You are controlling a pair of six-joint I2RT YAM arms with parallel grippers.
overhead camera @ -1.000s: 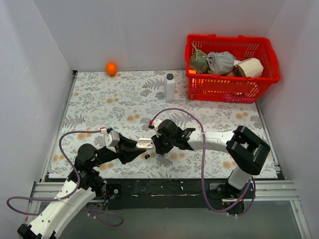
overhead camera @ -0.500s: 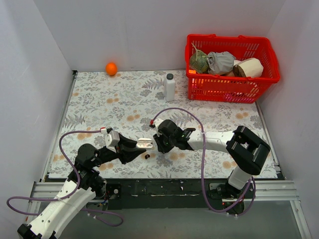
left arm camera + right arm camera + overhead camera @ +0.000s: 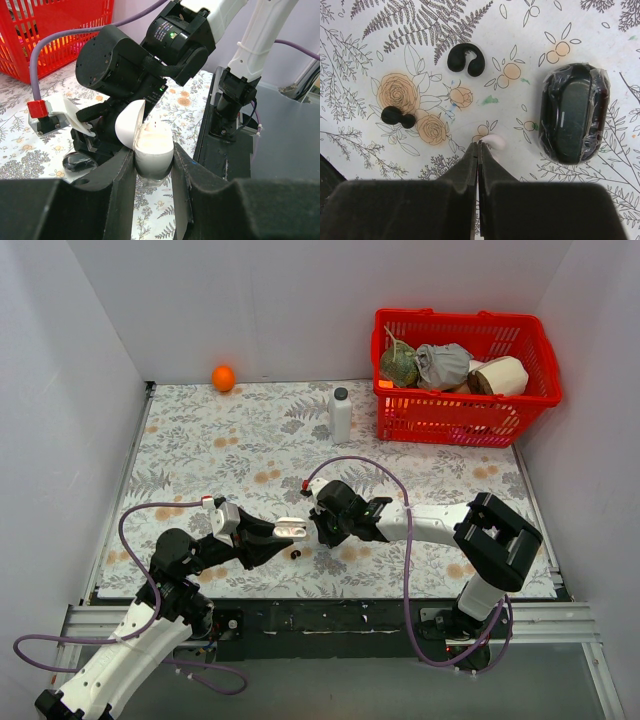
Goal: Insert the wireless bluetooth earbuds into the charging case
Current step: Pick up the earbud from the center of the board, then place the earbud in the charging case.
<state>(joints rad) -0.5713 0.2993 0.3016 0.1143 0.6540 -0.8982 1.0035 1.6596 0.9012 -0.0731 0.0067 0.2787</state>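
Note:
My left gripper [image 3: 283, 531] is shut on a white charging case [image 3: 155, 145] whose lid stands open to the left; it holds the case off the table, as the left wrist view [image 3: 153, 152] shows. My right gripper [image 3: 313, 527] is down at the table, well below the open case. In the right wrist view [image 3: 478, 144] its jaws are pressed together, with a whitish earbud [image 3: 495, 141] pinched at the very tips. Below it on the floral cloth lie two black earbuds, one curled [image 3: 465, 59] and one small [image 3: 397, 117], and a black case [image 3: 575, 120] wrapped in plastic.
A red basket [image 3: 455, 428] of objects stands at the back right, with a white bottle [image 3: 341, 415] just left of it. An orange ball [image 3: 223, 377] lies at the back left. White walls close in three sides.
The right gripper has shifted very slightly down at the table, well below the open case. The left arm has held still with the case.

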